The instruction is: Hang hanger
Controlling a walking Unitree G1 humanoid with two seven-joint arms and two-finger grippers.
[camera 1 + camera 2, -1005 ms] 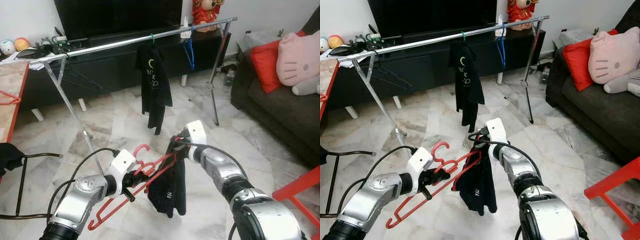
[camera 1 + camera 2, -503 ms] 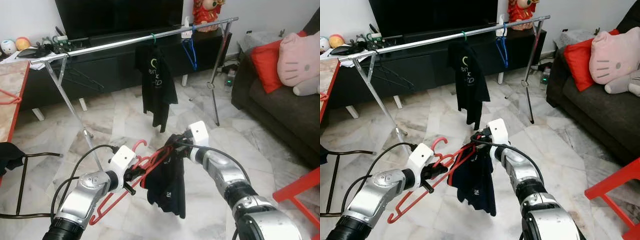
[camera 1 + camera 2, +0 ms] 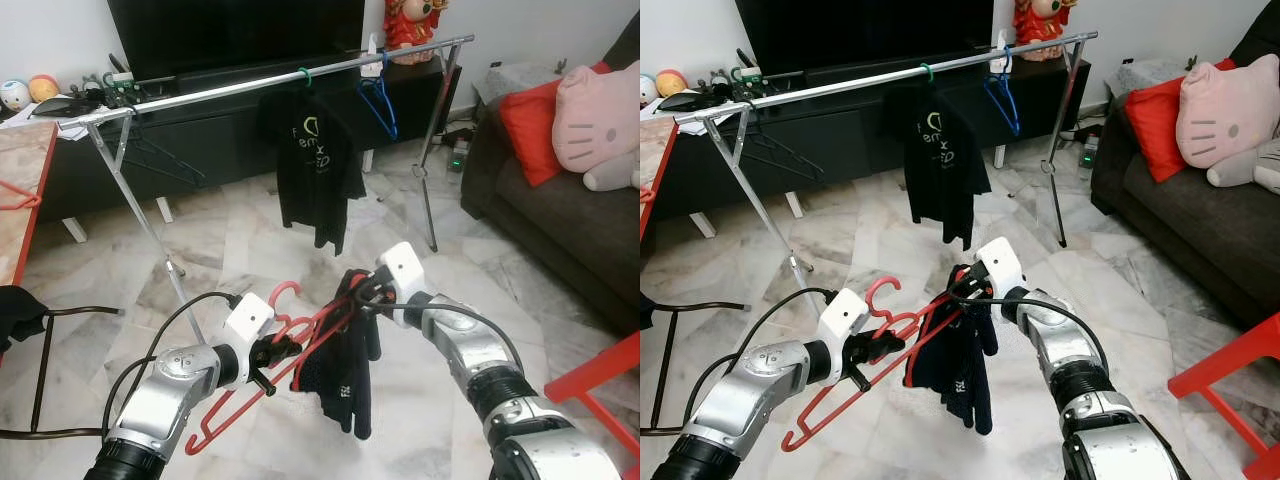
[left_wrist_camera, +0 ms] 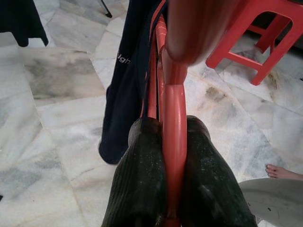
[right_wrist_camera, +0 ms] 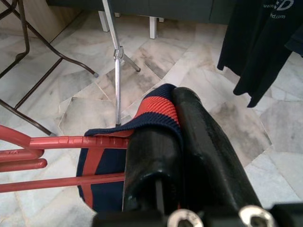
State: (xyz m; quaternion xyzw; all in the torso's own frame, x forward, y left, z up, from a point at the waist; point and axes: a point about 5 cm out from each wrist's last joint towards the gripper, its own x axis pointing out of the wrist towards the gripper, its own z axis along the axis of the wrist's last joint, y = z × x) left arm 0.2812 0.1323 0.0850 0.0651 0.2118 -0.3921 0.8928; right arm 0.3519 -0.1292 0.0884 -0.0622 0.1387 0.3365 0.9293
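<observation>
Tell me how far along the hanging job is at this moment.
Partway. Done: one black shirt already hangs on the rail. In hand: the left hand clamps a red hanger, while the right hand pinches the dark garment draped on it. Left: lifting it onto the rail.

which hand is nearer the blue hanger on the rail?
Right. The right hand sits below the blue hanger, pinching the dark garment; the left hand is farther left, clamping a red hanger.

Two red hangers, one blue hanger, two dark garments and one rail.
</observation>
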